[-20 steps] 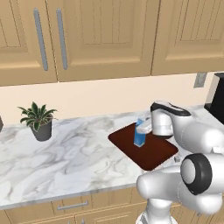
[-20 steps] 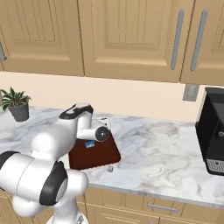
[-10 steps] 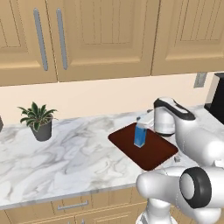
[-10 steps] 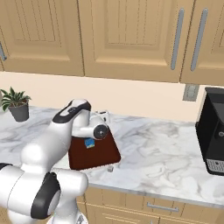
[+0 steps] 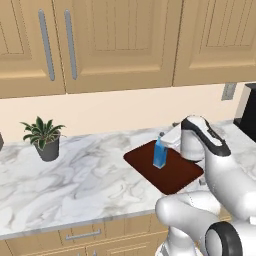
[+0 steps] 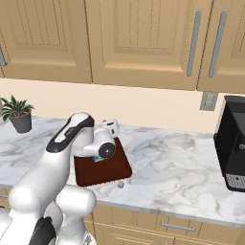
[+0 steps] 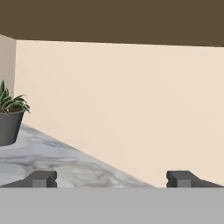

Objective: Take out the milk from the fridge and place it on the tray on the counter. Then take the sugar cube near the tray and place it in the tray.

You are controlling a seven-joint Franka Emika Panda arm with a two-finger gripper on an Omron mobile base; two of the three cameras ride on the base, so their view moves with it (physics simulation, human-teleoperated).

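We see the sugar cube point(image 6: 121, 184) on the counter point(image 6: 182, 167) by the tray's point(image 6: 103, 172) near-right corner, nearer us than our gripper point(image 7: 112, 178), fingers spread and empty, beside the upright milk point(image 5: 160, 152) mid-tray

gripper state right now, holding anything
gripper: open, jaws spread wide, holding nothing; the milk carton stands free on the tray.
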